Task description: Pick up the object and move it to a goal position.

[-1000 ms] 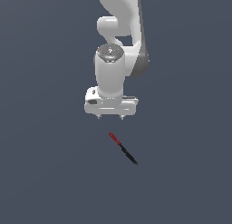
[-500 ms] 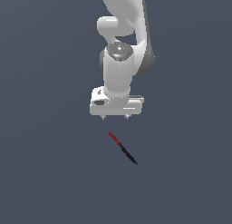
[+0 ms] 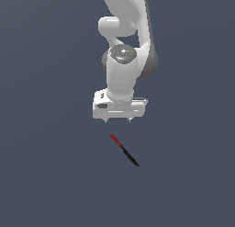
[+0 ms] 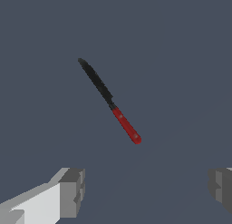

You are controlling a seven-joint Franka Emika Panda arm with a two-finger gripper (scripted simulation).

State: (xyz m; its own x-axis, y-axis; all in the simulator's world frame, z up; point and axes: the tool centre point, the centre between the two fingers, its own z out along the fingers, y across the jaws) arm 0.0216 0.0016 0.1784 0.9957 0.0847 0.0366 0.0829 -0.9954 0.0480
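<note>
The white two-finger gripper hovers with jaws wide apart, holding nothing. The thin red-and-black knife lies flat on the grey floor, just ahead of it. I'd centre over the knife's middle, turn the wrist so the fingers straddle it crosswise, then descend.

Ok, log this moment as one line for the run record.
phase: approach | end effector: open, above knife, not touching | knife: flat on surface, red end nearest end effector | grasp: not yet made

The knife is red at one end and black along the rest. The arm is white with grey parts. The gripper has grey fingertips. The floor is plain dark blue-grey.
</note>
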